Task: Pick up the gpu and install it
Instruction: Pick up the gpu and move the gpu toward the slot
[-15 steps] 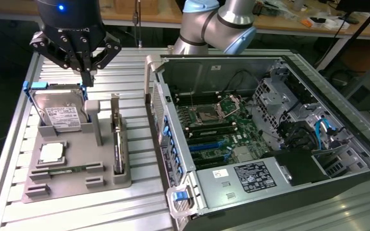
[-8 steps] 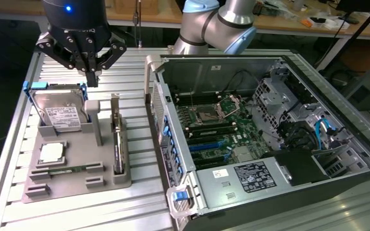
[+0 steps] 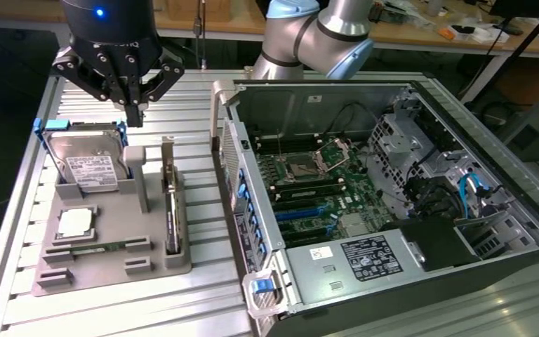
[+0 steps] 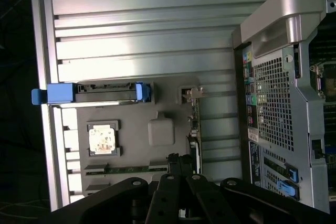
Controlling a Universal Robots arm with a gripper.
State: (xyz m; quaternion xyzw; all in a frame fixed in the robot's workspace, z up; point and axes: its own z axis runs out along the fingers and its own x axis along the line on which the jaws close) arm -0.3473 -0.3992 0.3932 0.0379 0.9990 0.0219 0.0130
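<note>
The gpu (image 3: 169, 207) is a thin dark card standing on its long edge in a slot of the grey holder (image 3: 110, 274), on the exterior view's left of the open computer case (image 3: 363, 203). In the wrist view the gpu (image 4: 195, 124) appears edge-on, with its silvery bracket end toward the bare table. My gripper (image 3: 135, 118) hangs above the holder, a little left of the gpu's line. Its fingers are shut together and hold nothing. The gripper's (image 4: 177, 162) dark fingertips hang higher than the gpu's top.
A silver hard drive (image 3: 87, 165) in a blue frame stands in the holder, with a processor chip (image 3: 75, 223) and a green memory stick (image 3: 96, 247) in front of it. The ribbed metal table (image 3: 185, 91) surrounds the holder. The case's motherboard (image 3: 311, 189) lies exposed.
</note>
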